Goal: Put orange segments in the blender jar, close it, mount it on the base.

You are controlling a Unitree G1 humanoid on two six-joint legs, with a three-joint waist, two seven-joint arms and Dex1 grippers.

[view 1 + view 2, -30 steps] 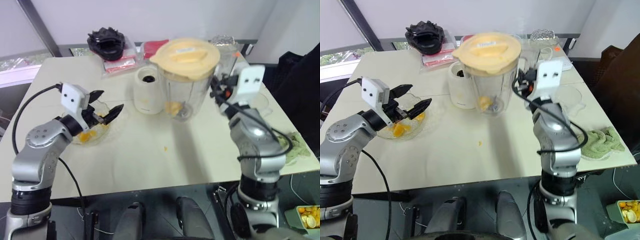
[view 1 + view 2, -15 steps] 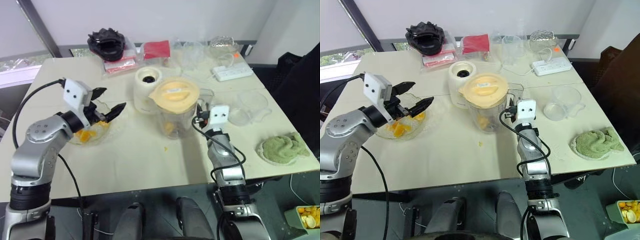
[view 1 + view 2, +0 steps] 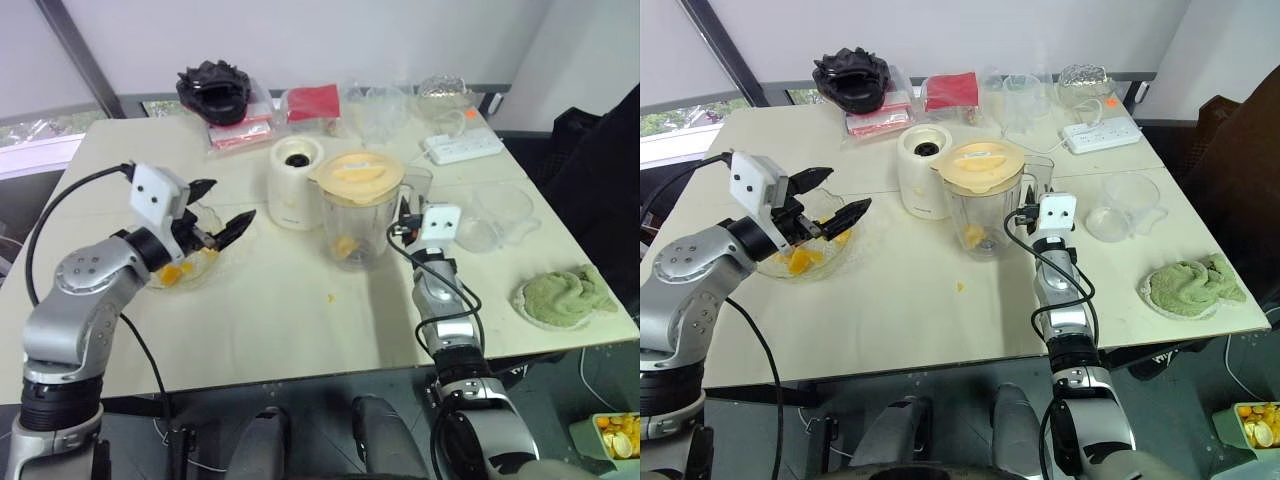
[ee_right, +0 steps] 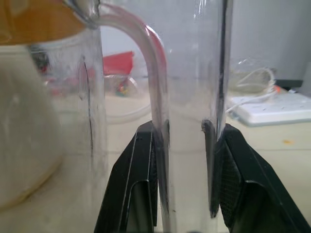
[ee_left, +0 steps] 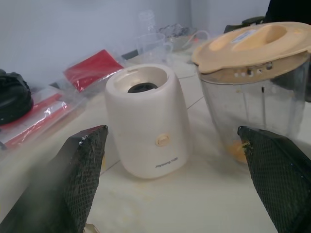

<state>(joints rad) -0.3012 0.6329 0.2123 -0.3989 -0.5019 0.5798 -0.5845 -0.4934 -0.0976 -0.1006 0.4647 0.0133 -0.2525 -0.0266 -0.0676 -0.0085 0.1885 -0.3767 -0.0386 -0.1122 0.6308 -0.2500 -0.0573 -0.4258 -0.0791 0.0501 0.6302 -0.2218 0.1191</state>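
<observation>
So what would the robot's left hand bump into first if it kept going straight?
Most likely the white blender base, sitting straight ahead between the open fingers of the left hand. The blender jar stands off to one side of that line, though depth is unclear.

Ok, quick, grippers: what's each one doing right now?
Left gripper: open, empty.
Right gripper: shut on the blender jar by its handle.

Table (image 3: 940, 330): cream matt top crossed by thin seams, evenly lit, directly before me.
Wall (image 3: 1060, 30): plain white, behind the table's far edge.
Post (image 3: 718, 48): black, slanting, at my far left.
Window (image 3: 680, 115): low strip beside the post, greenery beyond.
Floor (image 3: 1200, 430): dark grey, below the near edge.
Dark draped furniture (image 3: 1240, 150): at my right, kind unclear.
</observation>
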